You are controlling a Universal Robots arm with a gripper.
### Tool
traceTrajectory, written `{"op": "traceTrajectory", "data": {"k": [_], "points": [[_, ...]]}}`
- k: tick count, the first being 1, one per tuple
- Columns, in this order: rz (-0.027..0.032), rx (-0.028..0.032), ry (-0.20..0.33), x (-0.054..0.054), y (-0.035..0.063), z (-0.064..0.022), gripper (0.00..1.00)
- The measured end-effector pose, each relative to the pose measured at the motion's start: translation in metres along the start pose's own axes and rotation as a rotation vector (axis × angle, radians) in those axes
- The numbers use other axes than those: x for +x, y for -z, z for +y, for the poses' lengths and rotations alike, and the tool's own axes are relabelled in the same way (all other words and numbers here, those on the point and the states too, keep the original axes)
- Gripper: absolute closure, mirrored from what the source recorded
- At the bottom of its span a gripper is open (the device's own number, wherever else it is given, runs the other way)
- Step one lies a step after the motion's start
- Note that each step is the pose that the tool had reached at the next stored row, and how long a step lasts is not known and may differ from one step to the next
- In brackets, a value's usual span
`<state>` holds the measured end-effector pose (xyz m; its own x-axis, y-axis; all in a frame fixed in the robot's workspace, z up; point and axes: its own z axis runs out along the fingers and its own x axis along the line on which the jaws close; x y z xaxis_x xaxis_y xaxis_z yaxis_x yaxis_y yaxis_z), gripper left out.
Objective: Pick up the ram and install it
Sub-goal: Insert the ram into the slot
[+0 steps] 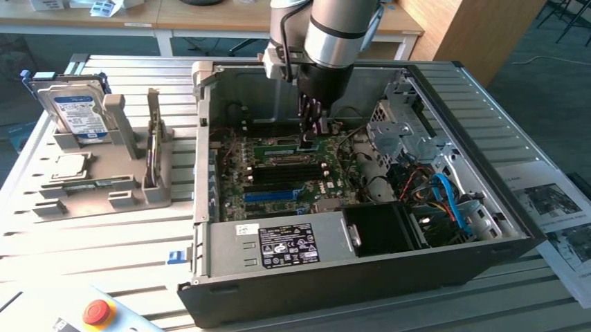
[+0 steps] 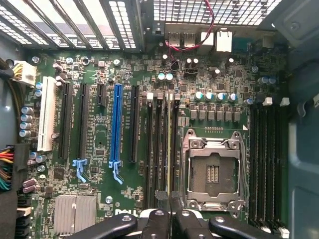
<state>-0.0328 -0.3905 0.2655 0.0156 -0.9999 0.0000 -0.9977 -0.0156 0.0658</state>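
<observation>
Midway through installation, the gripper (image 2: 170, 201) clamps the ram (image 2: 171, 139) just beyond its fingertips, over the memory slots (image 2: 158, 144); seating likely calls for a straight, even press.

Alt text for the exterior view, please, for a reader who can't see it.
A robot arm reaches down into an open desktop computer case, its hand gripping a ram stick at the memory slots. On the exterior view's left, a grey holder carries a hard drive, a second ram stick and a processor chip.
</observation>
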Motion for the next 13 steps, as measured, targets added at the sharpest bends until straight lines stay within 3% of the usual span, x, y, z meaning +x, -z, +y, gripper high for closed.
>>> {"op": "traceTrajectory", "data": {"k": [13], "points": [[-0.0001, 0.0001, 0.0, 0.018, -0.0001, 0.0003, 0.88]]}}
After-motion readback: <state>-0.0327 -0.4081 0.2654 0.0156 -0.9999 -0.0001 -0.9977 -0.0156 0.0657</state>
